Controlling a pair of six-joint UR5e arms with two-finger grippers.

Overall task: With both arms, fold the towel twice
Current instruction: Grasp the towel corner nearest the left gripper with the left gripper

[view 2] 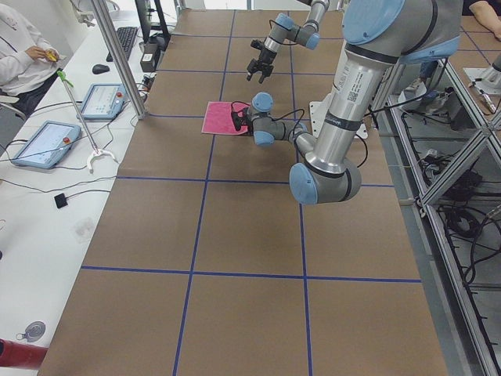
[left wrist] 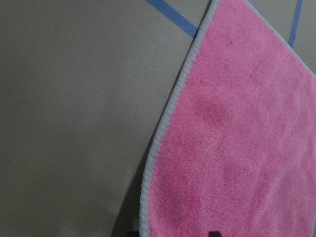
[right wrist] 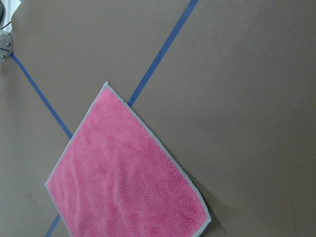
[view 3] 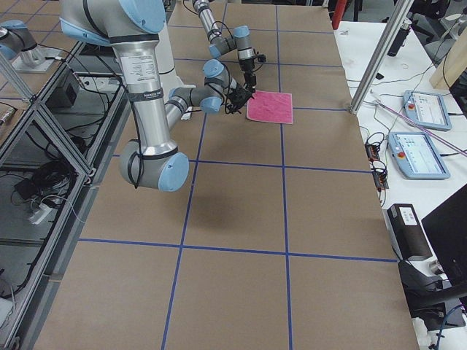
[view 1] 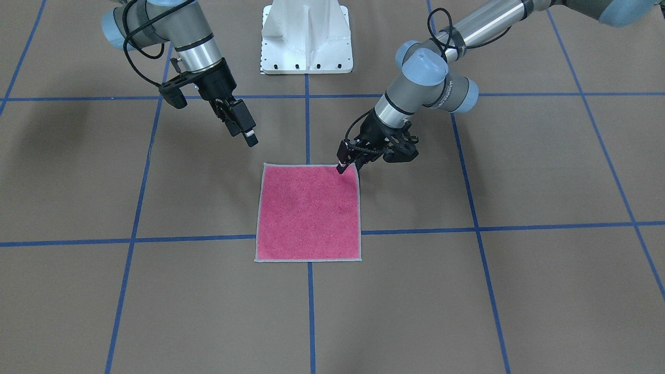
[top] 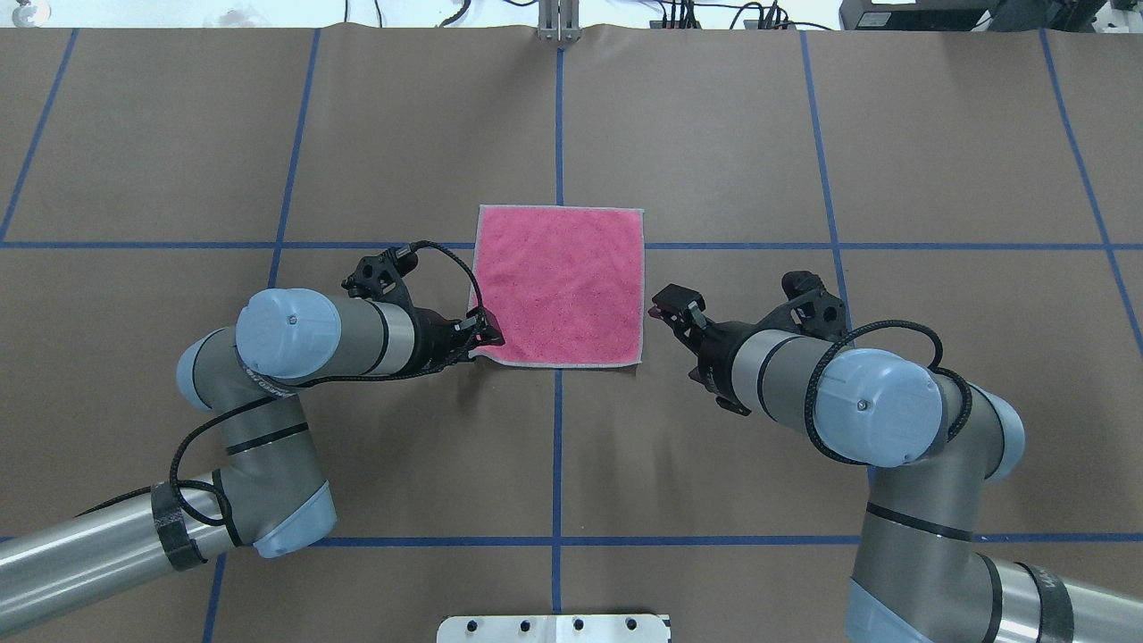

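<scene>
The towel point(view 1: 308, 213) lies flat and square on the brown table, pink face up, with its light grey edge showing all round; it also shows in the overhead view point(top: 561, 286). My left gripper point(view 1: 347, 167) is down at the towel's corner nearest the robot on its left side point(top: 491, 338). In the left wrist view two dark fingertips point(left wrist: 212, 233) stand apart at the bottom edge with the towel point(left wrist: 237, 138) edge between them. My right gripper point(view 1: 251, 137) hangs above the table, just off the towel's right edge point(top: 659, 311), empty. The right wrist view shows most of the towel point(right wrist: 123, 182) and no fingers.
The white pedestal base point(view 1: 306, 36) stands behind the towel on the robot's side. Blue tape lines point(view 1: 309, 124) cross the brown table in a grid. Tablets and cables lie on a side bench point(view 2: 47, 141) beyond the table's far edge.
</scene>
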